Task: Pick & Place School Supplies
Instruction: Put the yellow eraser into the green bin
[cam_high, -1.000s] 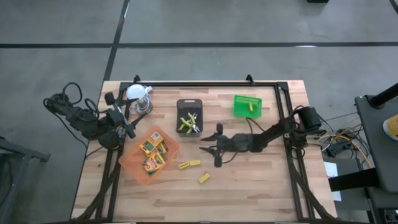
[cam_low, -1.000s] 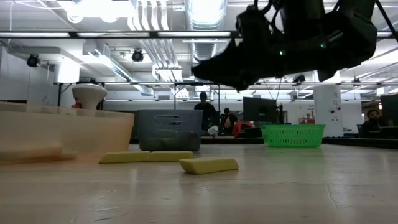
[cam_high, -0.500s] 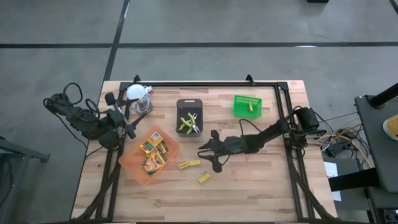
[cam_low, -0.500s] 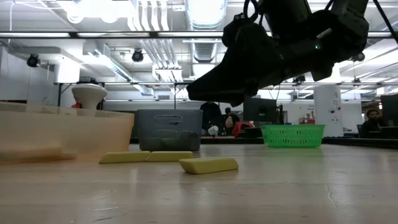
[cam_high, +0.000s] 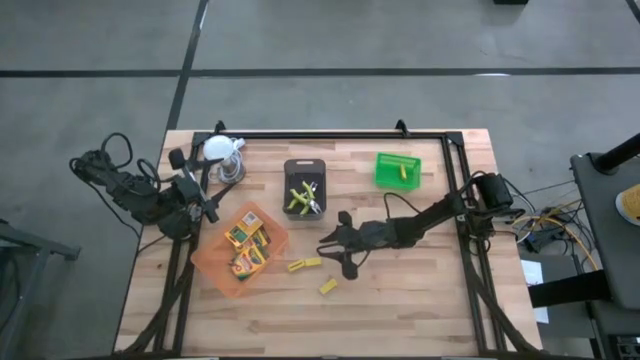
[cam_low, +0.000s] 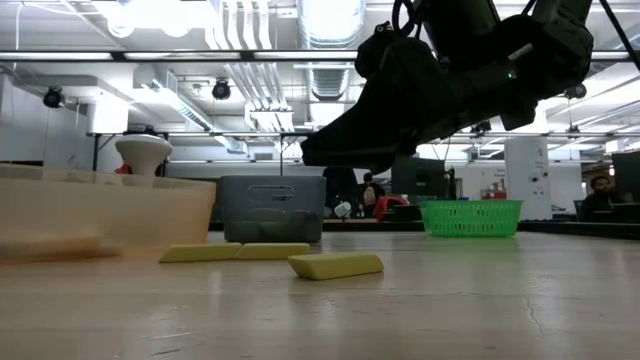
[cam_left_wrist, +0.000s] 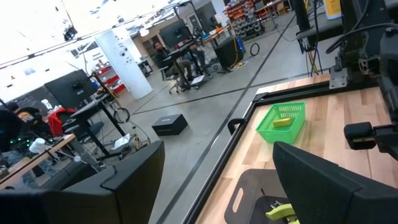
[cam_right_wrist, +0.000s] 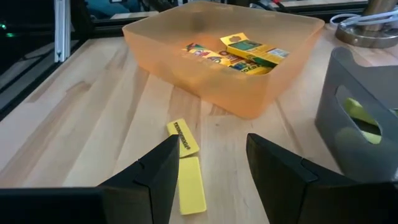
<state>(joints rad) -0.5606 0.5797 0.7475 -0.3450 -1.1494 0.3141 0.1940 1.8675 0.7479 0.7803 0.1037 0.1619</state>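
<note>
1. The wooden table (cam_high: 400, 300) fills the lower middle of the high view, and the right arm reaches across its middle. From table height that arm is just a dark mass overhead, so no detail there

2. Orange tray (cam_high: 240, 252) sits left of centre with crayon boxes (cam_right_wrist: 252, 51) inside. From the low view its wall is cloudy and the contents are only a blur

3. Black tray (cam_high: 305, 189) holds lime-handled pliers (cam_high: 302, 198); in the right wrist view only one corner of it shows, cut off at the edge

4. Green tray (cam_high: 397, 169) has a yellow piece in it, too small to make out

5. Right gripper (cam_high: 337, 253) hangs above the boards near the paired yellow sticks (cam_right_wrist: 186, 168), fingers parted, nothing between them

6. A third yellow stick (cam_high: 328, 286) lies apart, nearer the front edge

7. Left gripper (cam_high: 205, 205) is parked at the table's left edge, spread wide and empty, beside the white-topped metal object (cam_high: 220, 150)
</note>
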